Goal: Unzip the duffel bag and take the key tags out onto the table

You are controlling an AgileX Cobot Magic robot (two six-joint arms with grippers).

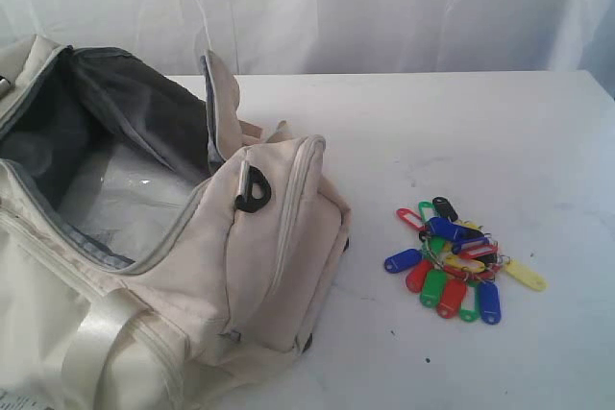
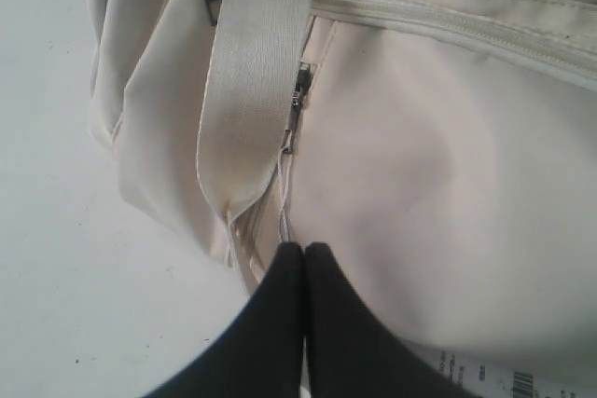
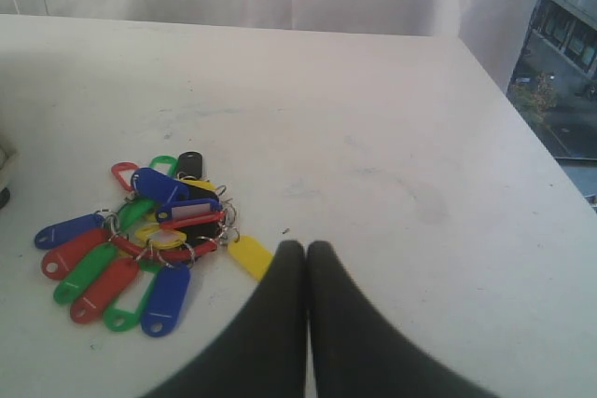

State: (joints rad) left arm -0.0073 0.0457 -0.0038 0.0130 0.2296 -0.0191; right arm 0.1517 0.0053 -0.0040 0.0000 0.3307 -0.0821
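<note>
The cream duffel bag (image 1: pixel 144 266) lies at the left of the exterior view, its main zip open and the grey lining showing. The key tags (image 1: pixel 459 258) lie in a coloured bunch on the white table (image 1: pixel 461 132), right of the bag. Neither gripper shows in the exterior view. In the left wrist view my left gripper (image 2: pixel 304 247) is shut on the thin cord of a zip pull, close to the duffel bag's (image 2: pixel 438 184) side below a webbing handle (image 2: pixel 252 72). In the right wrist view my right gripper (image 3: pixel 306 245) is shut and empty, above the table, well short of the key tags (image 3: pixel 149 240).
A white curtain (image 1: pixel 336 7) hangs behind the table. The table's far right edge (image 3: pixel 522 128) shows in the right wrist view, with a window view of buildings beyond. A white barcode label (image 2: pixel 494 379) sits on the bag near my left gripper.
</note>
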